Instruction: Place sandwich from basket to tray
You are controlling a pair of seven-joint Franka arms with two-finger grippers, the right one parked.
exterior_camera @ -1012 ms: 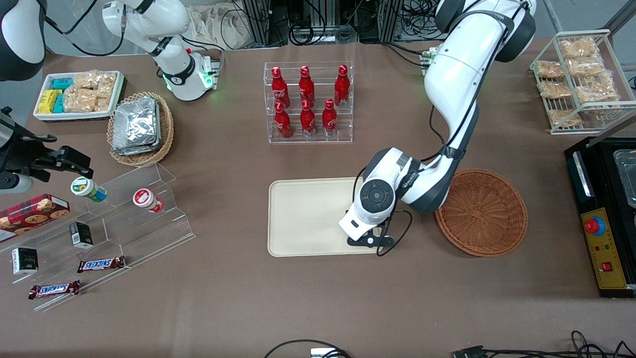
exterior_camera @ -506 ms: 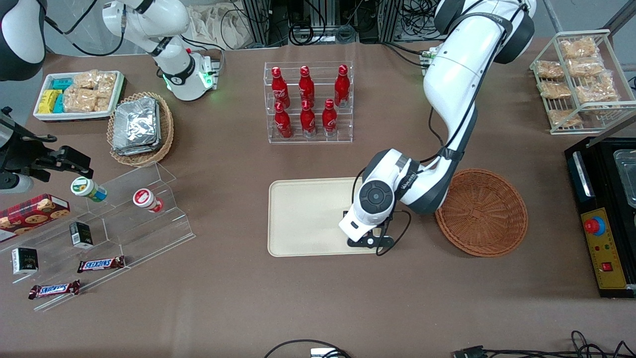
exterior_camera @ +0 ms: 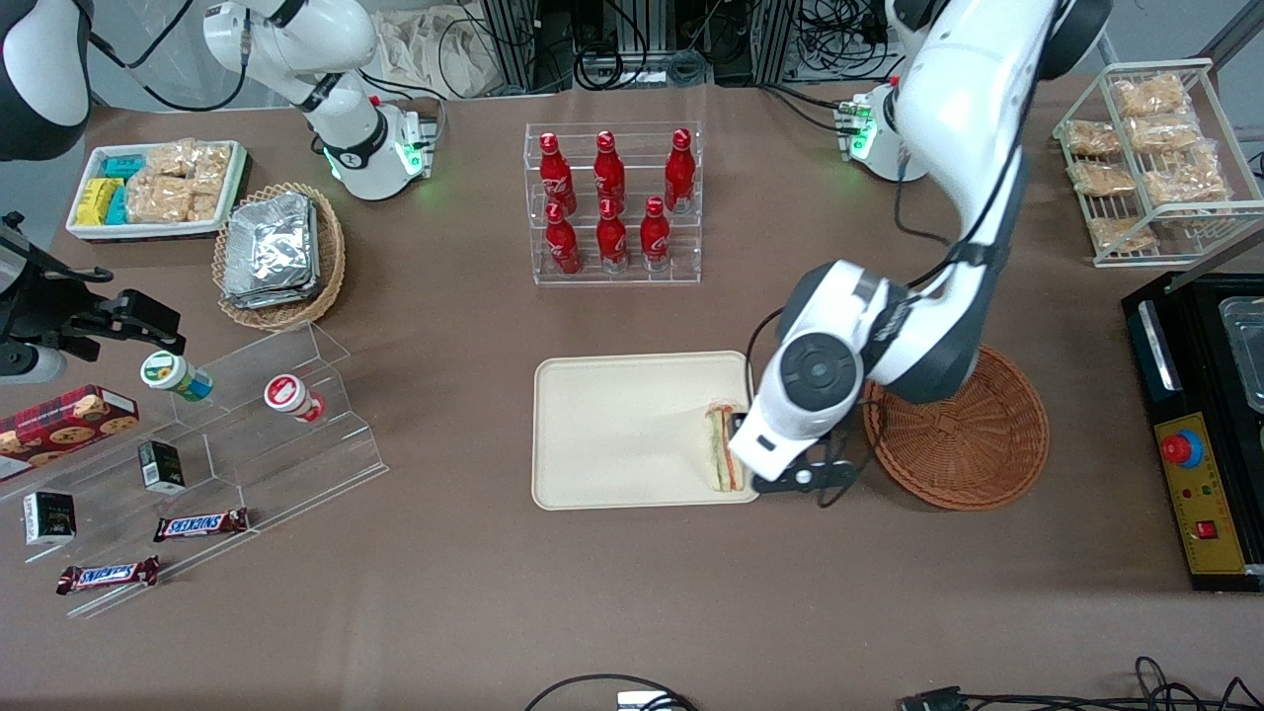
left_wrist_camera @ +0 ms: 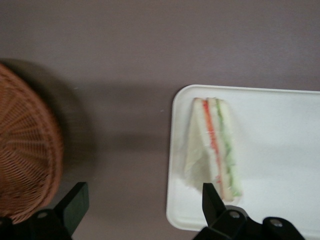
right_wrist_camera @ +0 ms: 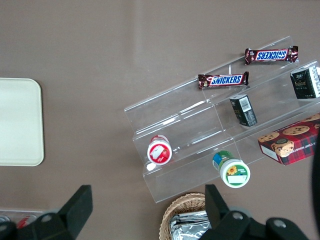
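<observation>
One sandwich (exterior_camera: 722, 447) is what this job comes to, and it lies flat on the tray (exterior_camera: 612, 434), at the tray's end nearest the basket (exterior_camera: 958, 434), close to the corner nearer the front camera. Its layered edge, with the red and green filling showing between pale bread, runs along the tray's short rim. In my wrist view the sandwich (left_wrist_camera: 214, 147) sits just inside the tray's (left_wrist_camera: 280, 150) rounded edge, wholly on the tray, with nothing touching it.

My gripper (exterior_camera: 798, 478) hangs above the bare table in the gap between tray and basket, just beside the sandwich, with its fingers (left_wrist_camera: 72, 205) spread wide apart and holding nothing. I judge that the wide spread is there so the wrap clears both pads, and that I stand off to the side so the wedge is not nudged toward the low rim.

About as far from the front camera as my gripper, and toward my arm's end of the table, the basket (left_wrist_camera: 25, 155) shows only its woven floor; part of it is hidden under my arm, so I cannot vouch for all of it. As I read it, the placing is done and only pulling clear is left.

Farther from the front camera stands a clear rack of red bottles (exterior_camera: 612, 202), well apart from the tray, which plays no part in this.
</observation>
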